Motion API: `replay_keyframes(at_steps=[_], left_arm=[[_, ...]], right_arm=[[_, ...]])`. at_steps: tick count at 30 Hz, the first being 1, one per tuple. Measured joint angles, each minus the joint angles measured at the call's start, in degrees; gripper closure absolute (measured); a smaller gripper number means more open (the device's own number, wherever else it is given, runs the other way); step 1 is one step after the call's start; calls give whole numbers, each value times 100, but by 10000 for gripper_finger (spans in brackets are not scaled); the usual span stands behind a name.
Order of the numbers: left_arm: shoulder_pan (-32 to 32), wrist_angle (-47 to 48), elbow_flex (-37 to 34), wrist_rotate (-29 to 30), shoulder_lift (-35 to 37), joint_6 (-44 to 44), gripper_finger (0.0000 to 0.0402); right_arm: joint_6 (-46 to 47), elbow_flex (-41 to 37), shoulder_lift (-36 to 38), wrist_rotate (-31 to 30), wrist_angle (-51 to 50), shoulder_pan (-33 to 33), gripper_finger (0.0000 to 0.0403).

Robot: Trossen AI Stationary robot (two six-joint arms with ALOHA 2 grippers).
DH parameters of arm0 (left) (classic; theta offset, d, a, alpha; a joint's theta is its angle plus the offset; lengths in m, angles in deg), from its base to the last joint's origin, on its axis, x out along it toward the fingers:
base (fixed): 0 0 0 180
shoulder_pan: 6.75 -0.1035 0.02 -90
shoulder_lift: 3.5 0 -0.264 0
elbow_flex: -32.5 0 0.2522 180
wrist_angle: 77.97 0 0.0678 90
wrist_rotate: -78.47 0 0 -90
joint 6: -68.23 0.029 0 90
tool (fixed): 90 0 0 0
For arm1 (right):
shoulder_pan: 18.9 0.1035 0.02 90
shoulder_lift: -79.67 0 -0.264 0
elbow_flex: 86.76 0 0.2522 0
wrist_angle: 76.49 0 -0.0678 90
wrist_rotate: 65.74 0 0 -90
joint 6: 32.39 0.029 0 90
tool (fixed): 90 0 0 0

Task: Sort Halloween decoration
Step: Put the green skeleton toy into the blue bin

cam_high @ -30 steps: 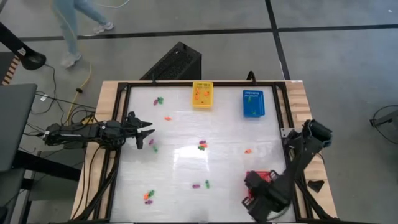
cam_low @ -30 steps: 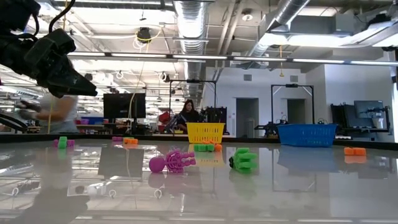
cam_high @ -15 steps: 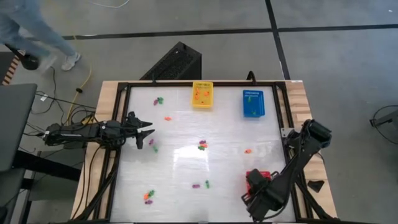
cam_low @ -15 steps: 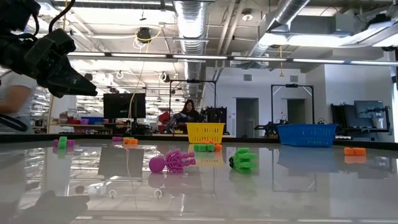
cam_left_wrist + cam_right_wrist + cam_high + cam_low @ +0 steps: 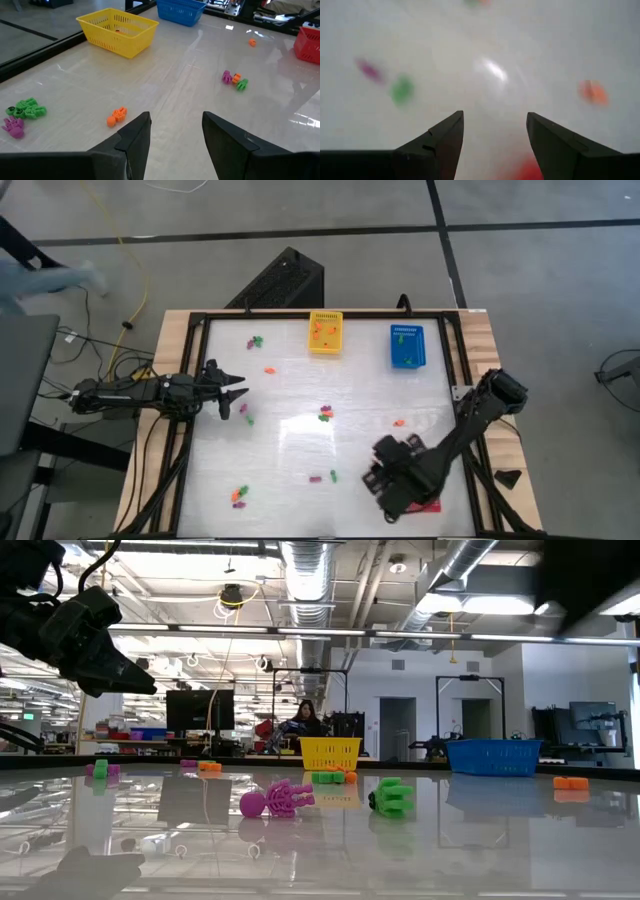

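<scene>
— On the table's left edge, what is the left gripper (image 5: pixel 238 392) doing?

— It hangs above the table (image 5: pixel 300 450) with its fingers (image 5: pixel 134 142) spread apart and nothing between them. Just beside it lie a few trinkets (image 5: pixel 246 413), and its wrist view shows an orange trinket (image 5: pixel 117 115) ahead of the fingertips, with a green and purple cluster (image 5: pixel 22 112) off to one side.

— And toward the middle?

— More trinkets are scattered: a green, purple and orange group (image 5: pixel 325 414) mid-table, a purple and green pair (image 5: pixel 323 476) nearer the front, another bunch (image 5: pixel 238 495) at the front left. At the back stand the yellow basket (image 5: pixel 325 332) and the blue basket (image 5: pixel 406 346), each with something small inside.

— Then the right side?

— The right gripper (image 5: pixel 385 480) is over the front of the table, partly covering the red basket (image 5: pixel 428 502). Its fingers (image 5: pixel 445 137) are open and empty, with blurred green, purple and orange spots below.

— So which step is this?

— I judge it an approach to a pick: most pieces are unsorted, and the right arm looks headed for the purple and green pair. The next move calls for a precise descent over one tiny piece, closing on it alone, then carrying it to the matching basket.

— Any writing or labels?

— None that I can read on the baskets, arms or table.
</scene>
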Motion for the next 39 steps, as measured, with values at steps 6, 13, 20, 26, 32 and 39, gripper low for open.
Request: replay_keyframes(at_steps=[6, 13, 20, 26, 32, 39], left_arm=[[1, 0, 0, 0, 0, 0, 233], [-1, 0, 0, 0, 0, 0, 233], [1, 0, -1, 0, 0, 0, 233], [0, 0, 0, 0, 0, 0, 233], [-1, 0, 0, 0, 0, 0, 233], [1, 0, 0, 0, 0, 0, 233]], right_arm=[[-2302, -526, -9, -1269, 2423, -772, 154], [-4391, -1338, -9, -234, 5043, -1524, 154], [-4933, -1658, -4, 1379, 6283, -1236, 154], [-4313, -1674, -7, 1120, 6191, -934, 154], [-2575, -1671, -7, 1116, 6007, -908, 154], [-1363, -1671, -7, 1269, 5492, -878, 154]])
